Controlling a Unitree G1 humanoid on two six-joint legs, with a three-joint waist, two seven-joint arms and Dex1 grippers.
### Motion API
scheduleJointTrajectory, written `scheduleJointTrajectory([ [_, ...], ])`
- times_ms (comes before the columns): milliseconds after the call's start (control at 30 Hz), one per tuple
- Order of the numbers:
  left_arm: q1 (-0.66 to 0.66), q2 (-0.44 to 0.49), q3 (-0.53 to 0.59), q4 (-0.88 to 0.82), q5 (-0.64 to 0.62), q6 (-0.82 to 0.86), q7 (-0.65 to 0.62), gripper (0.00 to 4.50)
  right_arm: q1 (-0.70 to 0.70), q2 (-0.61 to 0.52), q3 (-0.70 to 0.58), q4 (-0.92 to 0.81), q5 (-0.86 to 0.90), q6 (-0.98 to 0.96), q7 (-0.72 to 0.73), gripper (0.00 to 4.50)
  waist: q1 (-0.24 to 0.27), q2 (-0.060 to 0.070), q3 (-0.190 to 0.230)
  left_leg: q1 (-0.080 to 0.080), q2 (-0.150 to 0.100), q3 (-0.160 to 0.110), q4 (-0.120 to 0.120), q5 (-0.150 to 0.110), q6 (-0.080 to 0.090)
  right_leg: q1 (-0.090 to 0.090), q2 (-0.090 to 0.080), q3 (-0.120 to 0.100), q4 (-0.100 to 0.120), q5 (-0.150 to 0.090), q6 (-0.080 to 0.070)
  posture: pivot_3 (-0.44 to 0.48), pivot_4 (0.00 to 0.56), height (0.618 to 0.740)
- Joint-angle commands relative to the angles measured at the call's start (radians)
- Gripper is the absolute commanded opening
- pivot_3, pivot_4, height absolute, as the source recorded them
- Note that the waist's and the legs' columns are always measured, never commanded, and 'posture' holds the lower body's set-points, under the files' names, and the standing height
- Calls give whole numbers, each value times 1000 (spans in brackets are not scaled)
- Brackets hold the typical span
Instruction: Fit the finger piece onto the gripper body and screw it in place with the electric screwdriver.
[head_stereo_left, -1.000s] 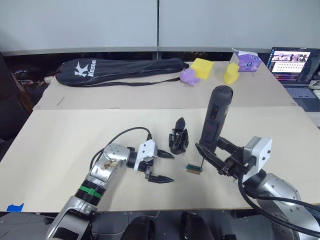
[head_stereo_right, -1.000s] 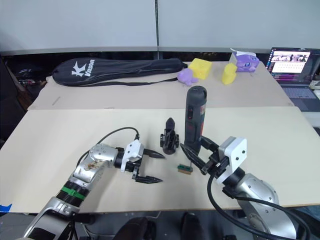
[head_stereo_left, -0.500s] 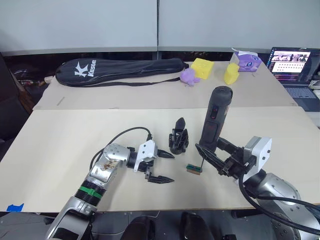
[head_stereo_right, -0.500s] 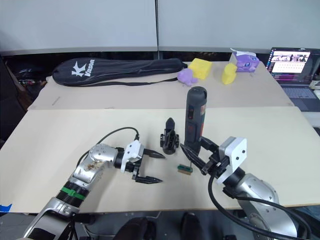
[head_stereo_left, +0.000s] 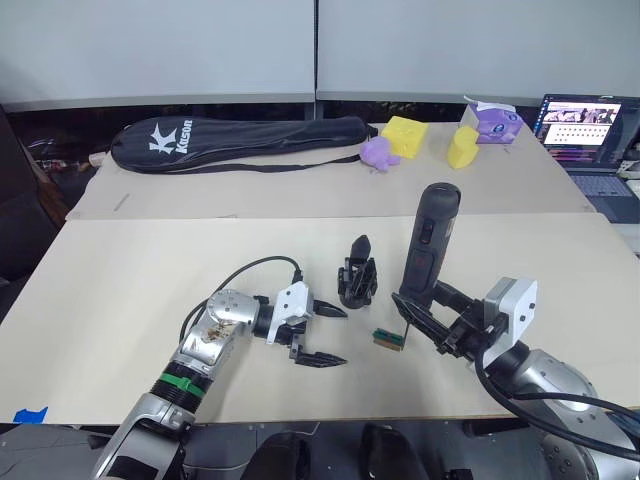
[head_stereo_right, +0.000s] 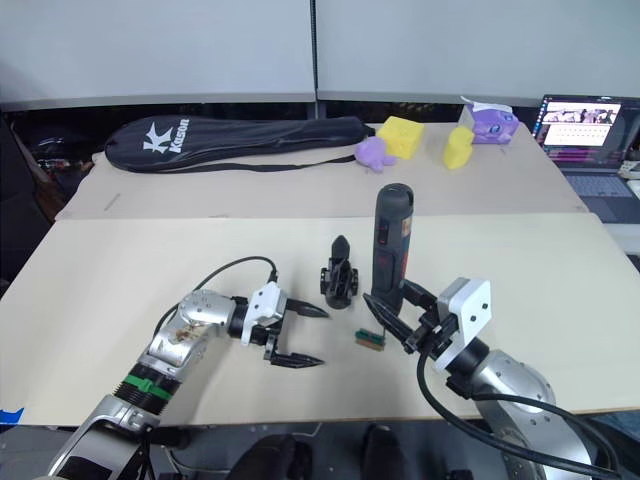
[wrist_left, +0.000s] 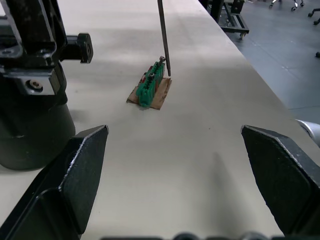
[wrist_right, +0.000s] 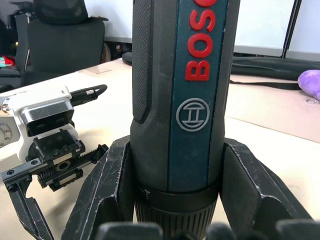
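The right gripper (head_stereo_left: 422, 318) is clamped on the lower barrel of the electric screwdriver (head_stereo_left: 426, 244), a thick black cylindrical power tool with a red label; one black finger presses each side of the barrel, as the right wrist view confirms. The tool stands nearly upright, leaning slightly toward the right edge of the tabletop (head_stereo_left: 130, 260), with its thin metal bit (wrist_left: 163, 36) pointing down; the bit tip sits at the end of a small green terminal block on a brown card (head_stereo_left: 388, 338), which lies near the front edge, right of centre. The gripper body (head_stereo_left: 357, 279), a small black mechanical block with a rounded base and one pointed black finger sticking up, stands on the tabletop just left of the screwdriver and beyond the green block, apart from both. The left gripper (head_stereo_left: 325, 335) rests low over the tabletop at the front, left of the gripper body, with its two black fingers spread wide and nothing between them; its far finger tip lies just short of the gripper body's base. A separate finger piece cannot be told apart. Along the far edge lie a long black zipped racket bag with white lettering (head_stereo_left: 240, 138), a purple soft toy (head_stereo_left: 378, 152), a yellow foam block (head_stereo_left: 405, 134) and a yellow figure (head_stereo_left: 462, 146). An open laptop (head_stereo_left: 588, 130) sits at the far right corner.
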Motion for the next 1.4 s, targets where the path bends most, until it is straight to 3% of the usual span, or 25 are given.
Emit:
scheduleJointTrajectory([
  [33, -14, -6, 7, 13, 4, -33, -7, 4500, -17, -8, -12, -52, 26, -8, 2, 1928, 0, 0, 0, 0, 0, 0, 0, 0, 0, 0, 0, 0, 0, 0, 0, 0, 150, 723],
  [667, -16, -30, 5, 75, 14, -89, -14, 4500, -18, -56, -95, -123, 139, 8, 4, 1928, 0, 0, 0, 0, 0, 0, 0, -1, 3, 0, 0, 0, 0, 0, 0, 0, 150, 723],
  [1400, -32, -48, 13, 76, 4, -74, -31, 4500, -59, -18, -46, -93, 49, -8, -45, 1928, 1, 0, 0, 0, 0, 0, 0, -2, 3, 0, 0, 0, 0, 0, 0, 0, 150, 723],
])
